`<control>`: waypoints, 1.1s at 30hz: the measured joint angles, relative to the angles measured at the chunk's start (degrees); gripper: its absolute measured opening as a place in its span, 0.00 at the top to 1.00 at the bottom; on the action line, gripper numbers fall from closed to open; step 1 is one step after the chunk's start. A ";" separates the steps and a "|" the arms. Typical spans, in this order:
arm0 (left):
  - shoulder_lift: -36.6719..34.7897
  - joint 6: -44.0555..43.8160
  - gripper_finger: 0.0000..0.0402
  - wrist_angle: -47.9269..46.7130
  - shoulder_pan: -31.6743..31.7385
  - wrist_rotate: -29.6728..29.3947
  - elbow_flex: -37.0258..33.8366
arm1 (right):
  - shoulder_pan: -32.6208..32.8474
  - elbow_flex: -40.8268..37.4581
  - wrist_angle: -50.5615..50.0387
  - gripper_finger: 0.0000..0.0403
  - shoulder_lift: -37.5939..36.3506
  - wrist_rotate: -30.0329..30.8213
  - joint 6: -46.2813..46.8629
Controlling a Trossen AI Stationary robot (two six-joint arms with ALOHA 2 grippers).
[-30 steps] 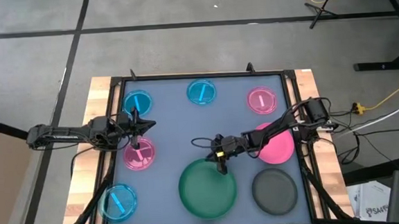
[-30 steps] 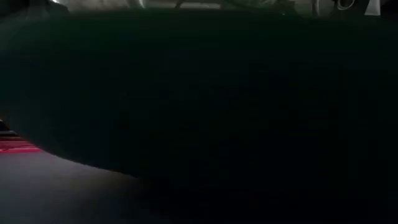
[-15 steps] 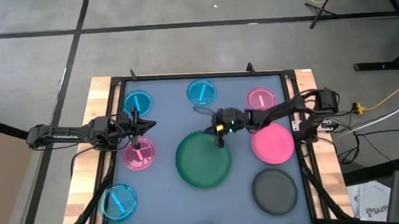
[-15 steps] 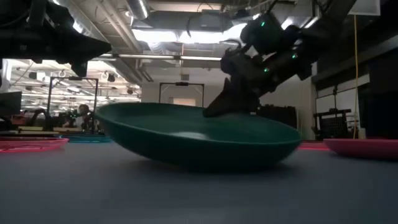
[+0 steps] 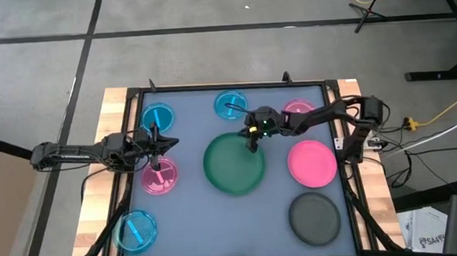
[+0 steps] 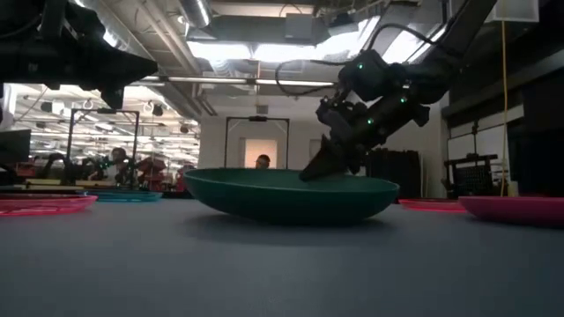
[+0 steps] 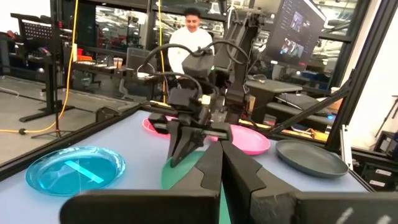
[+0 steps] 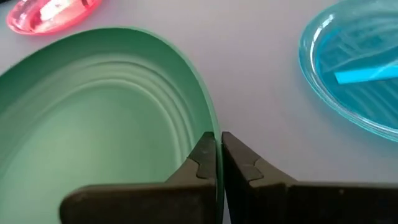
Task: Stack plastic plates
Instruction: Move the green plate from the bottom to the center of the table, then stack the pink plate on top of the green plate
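The large dark green plate (image 5: 234,163) sits at the table's middle, also seen in the low view (image 6: 291,195). My right gripper (image 5: 253,139) is shut on its far right rim. My left gripper (image 5: 155,153), fingers shut (image 7: 219,167), hovers by the left edge over a small translucent pink plate (image 5: 159,177). The hot-pink plate (image 5: 312,162) lies right of the green one, and the dark grey plate (image 5: 313,218) lies near the right near corner. Small blue plates (image 5: 158,116) (image 5: 231,105) (image 5: 136,230) and another small pink plate (image 5: 299,112) lie flat around them. My right gripper pinches the green plate's rim (image 8: 213,127) on its far right side, one finger (image 8: 200,158) inside the bowl and one (image 8: 242,163) outside. The fingers slant down from the far right. The plate sits almost level with its underside (image 6: 291,216) at the tabletop.
A black frame (image 5: 335,121) borders the blue-grey mat, with wooden table edges beyond. A blue plate (image 8: 354,68) lies just past the held rim. A person (image 7: 193,37) stands in the room beyond the table. Bare mat (image 5: 219,232) lies toward the near edge.
My right gripper has moved from about the table's middle toward the far edge, keeping its hold on the green plate's rim. The plate has travelled with it from the near edge to the table's middle, first tipped up, now nearly level.
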 joint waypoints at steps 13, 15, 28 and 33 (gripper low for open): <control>0.01 0.13 1.00 0.15 -0.02 0.63 0.00 | 0.59 0.00 0.75 0.83 0.76 1.20 -0.47; 0.01 0.13 1.00 0.84 -0.02 -0.38 0.00 | 0.51 0.00 -0.80 0.77 -0.09 0.98 -1.50; 0.01 -1.76 1.00 1.31 0.00 -1.10 0.00 | 0.22 0.02 -51.73 0.66 -32.75 1.95 -10.80; 0.00 -1.75 1.00 1.33 0.00 -1.22 0.00 | 0.21 0.02 -66.93 0.66 -38.72 5.09 -10.77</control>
